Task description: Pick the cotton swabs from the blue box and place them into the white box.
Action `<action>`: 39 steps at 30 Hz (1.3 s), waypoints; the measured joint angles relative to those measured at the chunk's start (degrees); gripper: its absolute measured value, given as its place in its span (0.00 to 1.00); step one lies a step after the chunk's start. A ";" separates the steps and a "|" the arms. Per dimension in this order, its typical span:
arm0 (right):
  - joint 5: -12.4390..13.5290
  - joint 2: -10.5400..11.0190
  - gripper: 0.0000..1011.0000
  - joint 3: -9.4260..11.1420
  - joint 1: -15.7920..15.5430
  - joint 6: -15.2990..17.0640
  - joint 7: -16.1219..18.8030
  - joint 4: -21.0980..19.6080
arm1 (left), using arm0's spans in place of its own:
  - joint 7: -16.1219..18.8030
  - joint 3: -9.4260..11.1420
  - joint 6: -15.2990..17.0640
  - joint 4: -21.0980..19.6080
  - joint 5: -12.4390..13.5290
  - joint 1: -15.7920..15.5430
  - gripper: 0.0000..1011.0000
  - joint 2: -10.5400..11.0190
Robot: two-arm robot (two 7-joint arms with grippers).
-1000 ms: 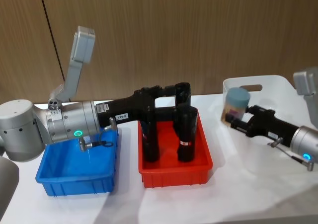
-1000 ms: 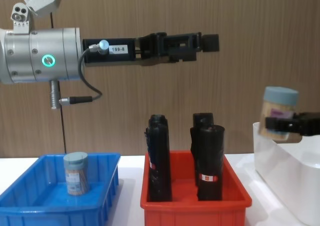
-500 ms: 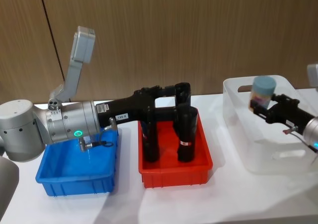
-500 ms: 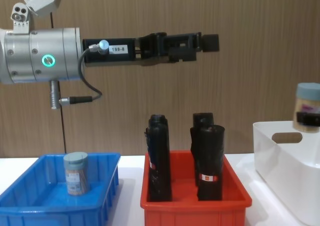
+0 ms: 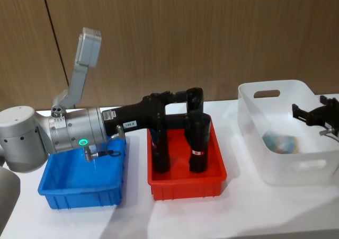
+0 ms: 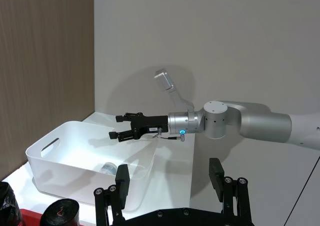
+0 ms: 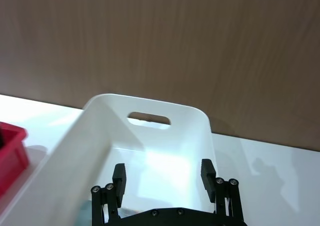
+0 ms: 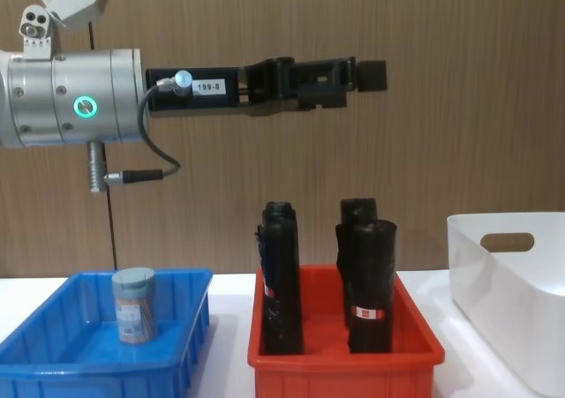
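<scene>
My right claw (image 7: pixel 162 169) hangs spread over the smooth, rounded white box (image 5: pixel 286 167) holding cotton swabs (image 5: pixel 279 142); my left claw (image 8: pixel 371 76) is spread too.

so on the table (image 5: pixel 254 207) it goes left to right: low bin (image 5: pixel 79 196), middle bin (image 5: pixel 185 188), tall tub (image 5: pixel 296 170), all in a row and apart from each other; one swab jar (image 8: pixel 134 305) stands upright in the low bin, another jar (image 5: pixel 279 142) lies on the floor of the tub; the rolls (image 5: pixel 197 141) stand upright in the middle bin; left gripper (image 5: pixel 194 98) hangs above those rolls; right gripper (image 6: pixel 115 127) reaches in from the right over the tub
</scene>
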 joint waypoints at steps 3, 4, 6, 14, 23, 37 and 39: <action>-0.84 -0.32 0.95 0.17 1.04 0.02 -0.59 2.13 | 0.00 0.00 0.00 0.00 0.00 0.00 0.99 0.00; -1.16 -0.48 0.97 0.26 1.53 -0.04 -0.82 3.20 | 0.00 0.00 0.00 0.00 0.00 0.00 0.99 0.00; -1.43 -0.58 0.99 0.34 1.86 -0.21 -0.96 3.93 | 0.00 0.00 0.00 0.00 0.00 0.00 0.99 0.00; -2.03 -0.79 0.99 0.90 2.65 -1.18 -1.46 5.88 | 0.00 0.00 0.00 0.00 0.00 0.00 0.99 0.00; -2.32 -0.84 0.99 1.27 3.00 -1.74 -1.77 6.83 | 0.00 0.00 0.00 0.00 0.00 0.00 0.99 0.00; -2.43 -0.92 0.99 1.46 3.09 -1.98 -1.97 7.20 | 0.07 0.01 -0.01 -0.06 0.06 0.06 0.99 0.00; -2.43 -0.94 0.99 1.49 2.91 -1.97 -1.99 6.94 | 0.52 0.06 -0.13 -0.21 0.19 0.26 0.99 0.04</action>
